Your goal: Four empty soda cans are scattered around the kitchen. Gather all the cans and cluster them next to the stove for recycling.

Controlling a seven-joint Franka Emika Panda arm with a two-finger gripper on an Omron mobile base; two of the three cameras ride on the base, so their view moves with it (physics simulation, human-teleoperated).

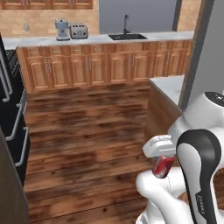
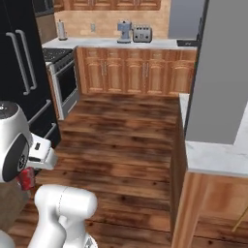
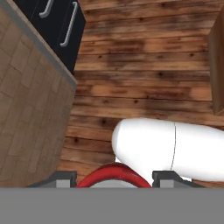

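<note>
Gripper (image 1: 162, 164) clamped on soda can (image 1: 163, 166), jaws either side of its red rim in the hand view | can held low over wooden floor (image 1: 87, 131), tilted, close to the robot's own body | stove (image 2: 60, 72) far off by the back counter (image 2: 121, 43), left of wooden cabinets (image 2: 135, 70)

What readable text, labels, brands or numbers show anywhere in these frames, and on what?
Readable text: none.
Arm's dark link: small pale lettering low on it in the left base view, too small and blurred to read.
Soda can held in the pincer: plain red, no legible brand.
Toaster, coffee machine, stove and black fridge: no markings can be made out.
</note>
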